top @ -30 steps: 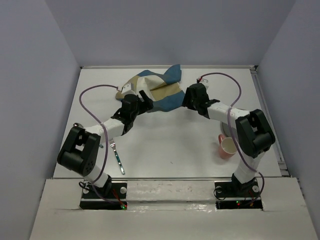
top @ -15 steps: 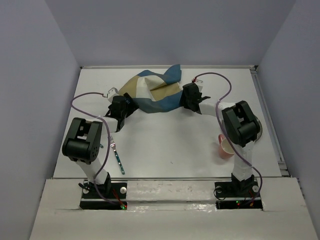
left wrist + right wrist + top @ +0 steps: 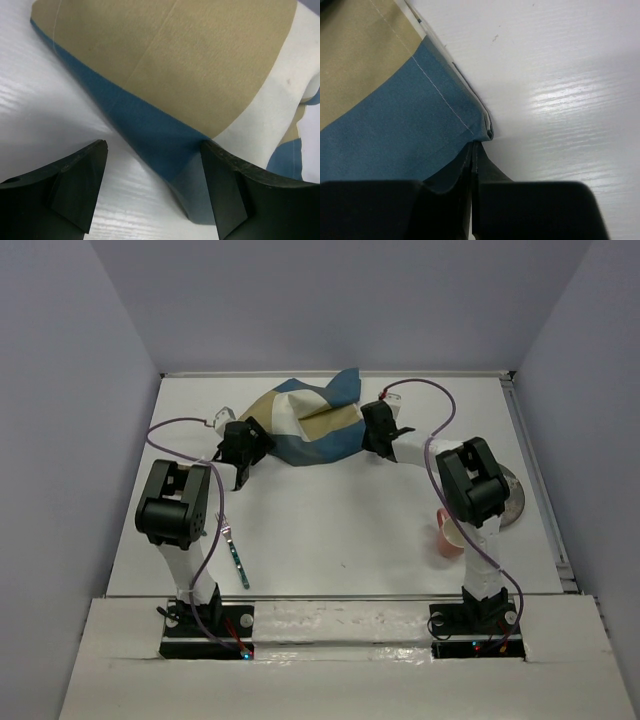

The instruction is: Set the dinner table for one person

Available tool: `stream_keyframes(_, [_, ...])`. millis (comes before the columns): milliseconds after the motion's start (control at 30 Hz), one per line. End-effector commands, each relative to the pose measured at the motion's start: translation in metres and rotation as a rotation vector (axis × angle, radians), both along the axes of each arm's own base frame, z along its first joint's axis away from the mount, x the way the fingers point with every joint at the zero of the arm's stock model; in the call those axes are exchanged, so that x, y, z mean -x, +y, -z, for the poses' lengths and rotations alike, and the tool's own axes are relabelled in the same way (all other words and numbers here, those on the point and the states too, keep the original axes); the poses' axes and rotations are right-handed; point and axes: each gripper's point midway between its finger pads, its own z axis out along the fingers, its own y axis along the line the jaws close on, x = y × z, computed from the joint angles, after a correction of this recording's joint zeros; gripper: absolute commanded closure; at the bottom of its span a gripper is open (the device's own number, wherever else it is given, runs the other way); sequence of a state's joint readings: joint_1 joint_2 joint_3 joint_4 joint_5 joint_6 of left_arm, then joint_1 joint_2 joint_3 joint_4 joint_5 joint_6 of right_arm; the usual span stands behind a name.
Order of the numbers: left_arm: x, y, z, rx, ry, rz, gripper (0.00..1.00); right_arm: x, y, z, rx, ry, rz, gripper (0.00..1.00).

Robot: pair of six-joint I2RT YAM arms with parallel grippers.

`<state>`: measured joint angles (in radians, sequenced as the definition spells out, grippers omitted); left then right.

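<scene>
The right gripper point(image 3: 472, 149), held wide a moment ago, is now shut on a blue corner of the cloth mat point(image 3: 305, 425), which is left rumpled at the far middle of the dinner table point(image 3: 350, 510). The left gripper point(image 3: 154, 150) is now found at the mat's left edge, no longer over its middle. It is held wide open astride the blue hem, with nothing gripped.

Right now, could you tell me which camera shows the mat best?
The top view: it takes in the whole crumpled mat. The left wrist shows only a blue-edged tan part, the right wrist only a blue corner.
</scene>
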<state>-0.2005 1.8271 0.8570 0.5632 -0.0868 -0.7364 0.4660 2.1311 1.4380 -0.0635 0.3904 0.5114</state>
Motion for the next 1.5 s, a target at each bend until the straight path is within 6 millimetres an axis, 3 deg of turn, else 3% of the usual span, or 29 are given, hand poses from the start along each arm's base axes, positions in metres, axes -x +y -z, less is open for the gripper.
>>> stream_keyframes(0, [-0.026,0.0,-0.019,0.028,-0.06,-0.027,0.17,-0.008,0.002,-0.014,0.024,-0.041,0.005,1.0])
stream_keyframes(133, [-0.034,0.009,-0.023,0.026,-0.075,-0.077,0.2,-0.009,-0.001,-0.036,0.024,-0.085,0.011,1.0])
stream_keyframes(233, [-0.045,0.013,-0.025,0.013,-0.091,-0.107,0.29,-0.006,-0.003,-0.053,0.01,-0.12,0.011,1.0])
stream_keyframes(333, [-0.051,0.017,-0.024,-0.009,-0.104,-0.124,0.67,-0.003,-0.006,-0.07,0.001,-0.153,0.01,1.0])
stream_keyframes(400, [-0.057,0.017,-0.036,-0.03,-0.141,-0.111,0.94,-0.005,-0.005,-0.082,-0.01,-0.191,0.005,1.0])
stream_keyframes(433, [-0.059,0.018,-0.042,-0.039,-0.154,-0.107,1.0,-0.004,-0.005,-0.085,-0.012,-0.195,0.003,1.0])
stream_keyframes(567, [-0.063,0.012,-0.1,-0.102,-0.264,-0.074,1.0,-0.005,-0.006,-0.094,-0.01,-0.213,0.004,1.0])
stream_keyframes(700, [-0.061,-0.001,-0.176,-0.188,-0.356,-0.02,1.0,-0.002,-0.012,-0.105,0.004,-0.235,0.012,1.0])
stream_keyframes(733, [-0.057,-0.004,-0.175,-0.259,-0.31,0.013,1.0,0.0,-0.013,-0.115,-0.001,-0.25,0.012,1.0])
stream_keyframes(767, [-0.06,-0.006,-0.202,-0.288,-0.343,-0.002,1.0,0.003,-0.016,-0.118,0.001,-0.255,0.015,1.0])
stream_keyframes(800, [-0.053,-0.022,-0.216,-0.308,-0.359,0.033,1.0,0.007,-0.017,-0.12,-0.005,-0.257,0.019,1.0])
stream_keyframes(833, [-0.047,-0.029,-0.224,-0.332,-0.36,0.051,1.0,0.017,-0.023,-0.109,0.003,-0.234,0.024,1.0])
stream_keyframes(867, [-0.04,-0.029,-0.225,-0.405,-0.331,0.05,1.0,0.024,-0.026,-0.115,-0.007,-0.243,0.028,1.0])
stream_keyframes(900, [-0.03,-0.032,-0.233,-0.439,-0.335,0.048,0.97,0.029,-0.029,-0.112,-0.014,-0.237,0.036,1.0])
stream_keyframes(933, [-0.018,-0.047,-0.226,-0.481,-0.303,0.084,0.92,0.036,-0.033,-0.106,-0.013,-0.224,0.043,1.0])
stream_keyframes(1000, [-0.007,-0.044,-0.22,-0.532,-0.265,0.079,0.68,0.053,-0.042,-0.093,-0.004,-0.196,0.056,1.0])
stream_keyframes(1067, [0.001,-0.042,-0.198,-0.527,-0.202,0.113,0.44,0.065,-0.05,-0.083,0.01,-0.175,0.066,1.0])
stream_keyframes(1100, [0.004,-0.044,-0.193,-0.513,-0.196,0.128,0.21,0.068,-0.053,-0.087,0.012,-0.183,0.072,1.0])
stream_keyframes(1167, [0.015,-0.04,-0.18,-0.504,-0.17,0.127,0.01,0.074,-0.057,-0.09,0.016,-0.189,0.076,1.0])
stream_keyframes(1233, [0.022,-0.041,-0.174,-0.453,-0.183,0.121,0.01,0.078,-0.058,-0.092,0.007,-0.192,0.07,1.0])
stream_keyframes(1267, [0.034,-0.039,-0.148,-0.449,-0.143,0.139,0.01,0.08,-0.058,-0.09,0.002,-0.188,0.066,1.0])
stream_keyframes(1333, [0.045,-0.035,-0.152,-0.38,-0.183,0.116,0.01,0.085,-0.06,-0.088,0.002,-0.183,0.065,1.0])
stream_keyframes(1367, [0.058,-0.026,-0.135,-0.37,-0.161,0.115,0.01,0.087,-0.061,-0.087,0.004,-0.181,0.066,1.0])
stream_keyframes(1433, [0.066,-0.016,-0.125,-0.32,-0.162,0.081,0.02,0.091,-0.064,-0.083,0.012,-0.174,0.067,1.0])
stream_keyframes(1467, [0.076,-0.009,-0.101,-0.309,-0.122,0.079,0.03,0.093,-0.065,-0.083,0.013,-0.173,0.071,1.0])
